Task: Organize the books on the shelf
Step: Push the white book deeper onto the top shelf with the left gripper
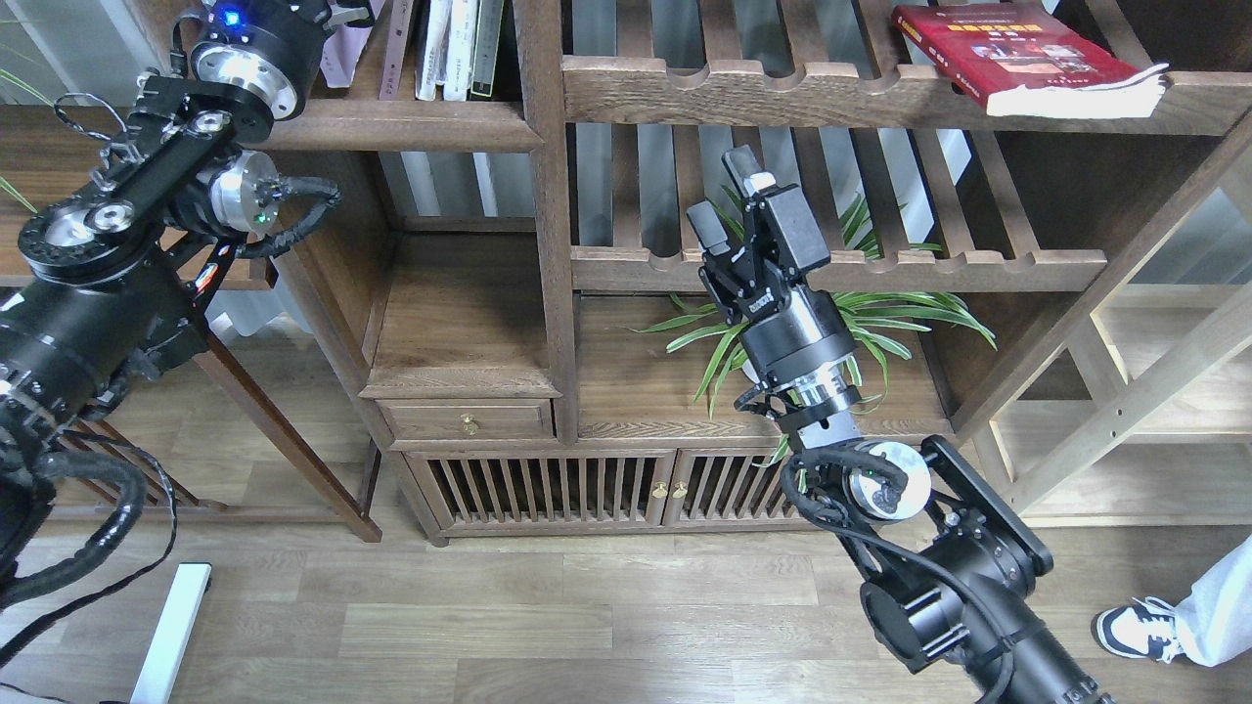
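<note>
**Red book on slatted rail, other books on plank shelf**

Thick red book [1017,51] with a yellow title band lies flat on the upper slatted shelf [782,93], top right, page edge overhanging the front rail. Plank shelf [411,125] at top left holds a maroon book [396,44] beside upright white-spined books [448,44]. Right hand [726,200] points up in front of the lower slatted shelf, fingers spread, empty. Left hand is cut off at the top edge; state: can't tell.

Red book [1017,54], dark-brown shelf [391,125], green-striped plant [880,313], black arms.
</note>
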Tool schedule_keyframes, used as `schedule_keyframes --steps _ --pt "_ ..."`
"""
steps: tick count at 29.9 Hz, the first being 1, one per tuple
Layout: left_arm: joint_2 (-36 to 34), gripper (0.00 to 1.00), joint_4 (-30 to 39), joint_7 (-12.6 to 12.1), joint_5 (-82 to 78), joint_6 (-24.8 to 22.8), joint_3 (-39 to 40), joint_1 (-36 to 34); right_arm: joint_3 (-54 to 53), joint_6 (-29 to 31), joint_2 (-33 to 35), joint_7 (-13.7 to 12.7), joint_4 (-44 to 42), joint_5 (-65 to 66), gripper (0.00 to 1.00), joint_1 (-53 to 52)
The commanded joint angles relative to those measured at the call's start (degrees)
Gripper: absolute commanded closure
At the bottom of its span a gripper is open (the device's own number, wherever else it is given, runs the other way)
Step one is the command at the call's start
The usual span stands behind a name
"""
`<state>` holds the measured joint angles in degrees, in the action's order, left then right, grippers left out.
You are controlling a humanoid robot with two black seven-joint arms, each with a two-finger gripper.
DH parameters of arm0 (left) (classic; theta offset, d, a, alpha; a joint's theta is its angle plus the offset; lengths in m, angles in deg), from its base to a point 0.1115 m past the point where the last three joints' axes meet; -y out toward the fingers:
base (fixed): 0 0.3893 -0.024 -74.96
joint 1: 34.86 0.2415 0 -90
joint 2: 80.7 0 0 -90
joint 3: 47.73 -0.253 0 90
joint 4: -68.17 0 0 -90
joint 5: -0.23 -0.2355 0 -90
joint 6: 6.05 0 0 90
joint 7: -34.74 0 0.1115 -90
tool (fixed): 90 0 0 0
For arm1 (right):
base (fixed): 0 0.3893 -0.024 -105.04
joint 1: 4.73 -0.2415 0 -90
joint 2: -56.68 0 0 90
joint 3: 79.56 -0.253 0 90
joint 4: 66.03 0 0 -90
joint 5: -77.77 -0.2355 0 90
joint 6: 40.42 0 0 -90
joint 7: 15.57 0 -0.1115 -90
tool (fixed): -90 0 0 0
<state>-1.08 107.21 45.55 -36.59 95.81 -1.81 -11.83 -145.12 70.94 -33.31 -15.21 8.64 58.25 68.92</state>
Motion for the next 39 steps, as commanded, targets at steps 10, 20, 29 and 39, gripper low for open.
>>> schedule_keyframes --steps 10,20,29,39 --pt "0.71 0.78 -1.16 0.01 0.09 -0.79 -0.22 -0.35 0.09 0.26 0.0 -0.09 0.04 0.0 0.02 0.0" --pt "0.89 0.68 -1.07 0.18 0.35 -0.79 -0.31 -1.23 0.18 0.35 0.0 -0.09 0.04 0.0 0.02 0.0" --pt "1.33 0.64 -0.98 0.62 0.44 -0.79 -0.22 -2.02 0.18 0.35 0.0 -0.09 0.04 0.0 0.02 0.0" --pt "2.12 0.64 -0.54 0.62 1.32 -0.79 -0.05 -4.48 0.18 0.35 0.0 -0.09 0.04 0.09 0.02 0.18"
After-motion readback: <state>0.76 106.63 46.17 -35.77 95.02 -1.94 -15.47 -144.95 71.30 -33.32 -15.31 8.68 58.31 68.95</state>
